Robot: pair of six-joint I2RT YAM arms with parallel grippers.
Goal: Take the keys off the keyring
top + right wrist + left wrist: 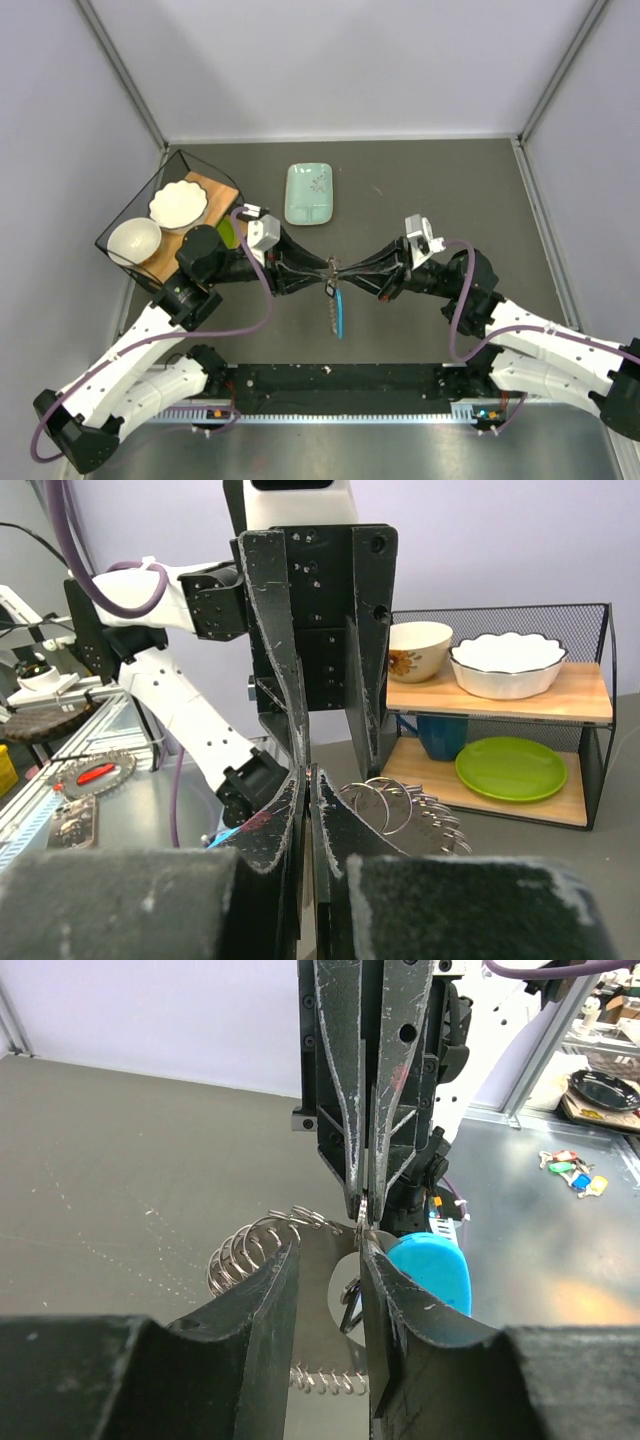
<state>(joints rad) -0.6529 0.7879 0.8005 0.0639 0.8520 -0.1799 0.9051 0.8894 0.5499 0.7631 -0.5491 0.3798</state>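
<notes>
- The right gripper (309, 778) is clenched; its two tips pinch a thin bit of wire on the keyring (250, 1255), whose coiled loops sit just beside the pinch
- The left gripper (331, 1260) meets it tip to tip from the opposite side; its fingers (270, 1305) stand a little apart and are still closing, so it is not yet grasping a key
- The whole bunch is held up off the table (450, 180), between the two arms at mid-table
- The blue tag (341, 312) hangs down from the meeting point; a fine chain (330, 308) dangles just beside it
- Farther back lies a pale green dish (310, 193), well apart from the grippers
- At the far left stands a black wire rack (135, 205); two white bowls (178, 203) sit on its wooden top shelf; a green plate (510, 768) lies on the shelf below
</notes>
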